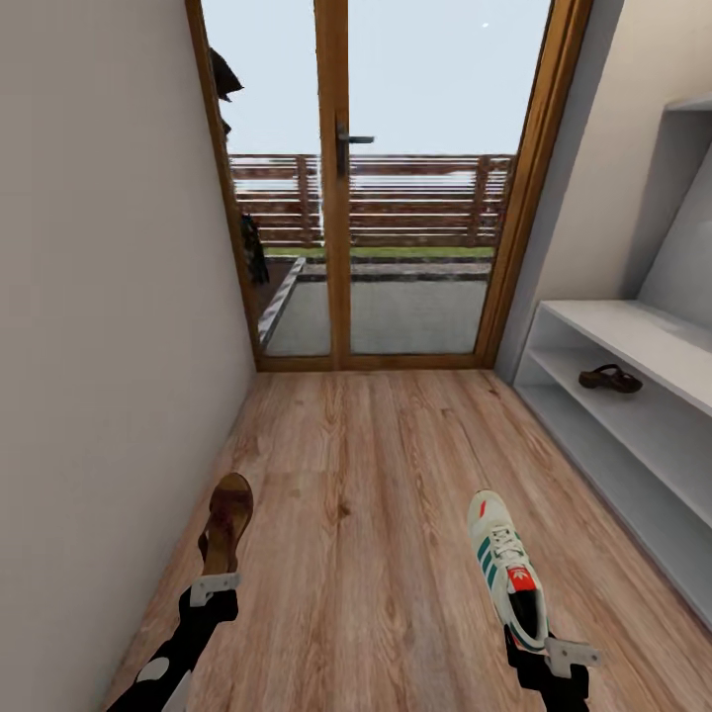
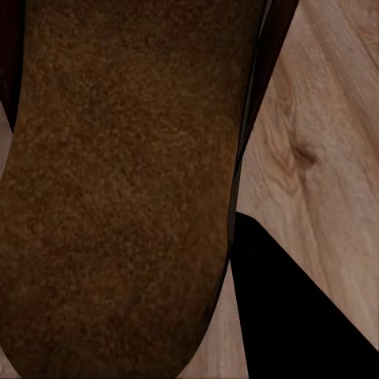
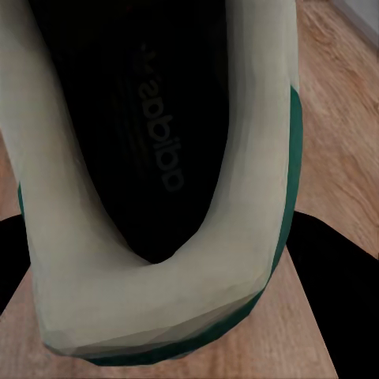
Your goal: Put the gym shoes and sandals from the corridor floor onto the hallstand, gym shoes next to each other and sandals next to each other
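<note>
My left gripper is shut on the heel of a dark brown sandal, whose tan footbed sits close in the left wrist view beside one black finger. My right gripper is shut on the heel of a white gym shoe with green stripes; its heel rim shows in the right wrist view. A second sandal lies on the middle shelf of the pale hallstand at the right. The corridor floor is wood plank. The other gym shoe is out of view.
A glazed double door with a wooden frame closes the corridor's far end. A plain wall runs along the left. The hallstand's lower shelf lines the right side.
</note>
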Robot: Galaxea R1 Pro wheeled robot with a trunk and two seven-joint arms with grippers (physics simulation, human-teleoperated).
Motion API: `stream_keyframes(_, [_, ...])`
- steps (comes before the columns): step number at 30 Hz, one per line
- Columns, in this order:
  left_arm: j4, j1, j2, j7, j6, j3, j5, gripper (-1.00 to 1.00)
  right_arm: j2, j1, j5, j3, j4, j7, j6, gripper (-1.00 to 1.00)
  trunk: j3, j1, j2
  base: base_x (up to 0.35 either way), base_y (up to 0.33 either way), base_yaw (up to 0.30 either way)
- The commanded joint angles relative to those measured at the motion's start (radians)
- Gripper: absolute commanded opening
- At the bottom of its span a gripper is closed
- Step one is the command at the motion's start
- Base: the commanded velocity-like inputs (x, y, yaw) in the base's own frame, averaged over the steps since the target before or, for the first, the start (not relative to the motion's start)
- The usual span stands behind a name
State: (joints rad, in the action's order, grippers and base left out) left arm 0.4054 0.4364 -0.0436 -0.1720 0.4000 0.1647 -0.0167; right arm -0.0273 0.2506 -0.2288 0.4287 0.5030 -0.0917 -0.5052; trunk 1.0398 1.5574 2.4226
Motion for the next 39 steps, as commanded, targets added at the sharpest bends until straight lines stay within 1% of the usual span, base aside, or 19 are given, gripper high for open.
stream_keyframes(1, [-0.001,0.001,0.001,-0.009,0.002,0.007,0.001,-1.00,0.001,0.001,-0.004,0.008,0.000,-0.010,-0.004,-1.00,0.001,0.000,0.000,0.338,0.000,0.000])
stream_keyframes(12, [0.000,0.001,0.001,-0.009,0.002,0.007,0.000,-1.00,-0.002,0.001,-0.004,0.010,-0.001,-0.009,-0.004,-1.00,0.001,0.000,0.000,0.339,0.000,-0.001])
stream_keyframes(17, [0.000,0.001,0.001,-0.008,0.002,0.007,0.000,-1.00,-0.002,0.001,-0.004,0.010,-0.001,-0.009,-0.004,-1.00,0.001,0.000,0.000,0.339,0.000,-0.080])
stream_keyframes(27, [0.000,0.000,0.001,-0.008,0.002,0.007,0.000,-1.00,-0.002,0.001,-0.004,0.010,-0.001,-0.009,-0.004,-1.00,0.001,0.000,0.000,0.339,0.024,-0.238])
stream_keyframes(39, [0.000,0.000,0.001,-0.008,0.002,0.007,0.000,-1.00,-0.003,0.001,-0.004,0.010,-0.001,-0.009,-0.004,-1.00,0.001,0.000,0.000,0.333,0.117,-0.263])
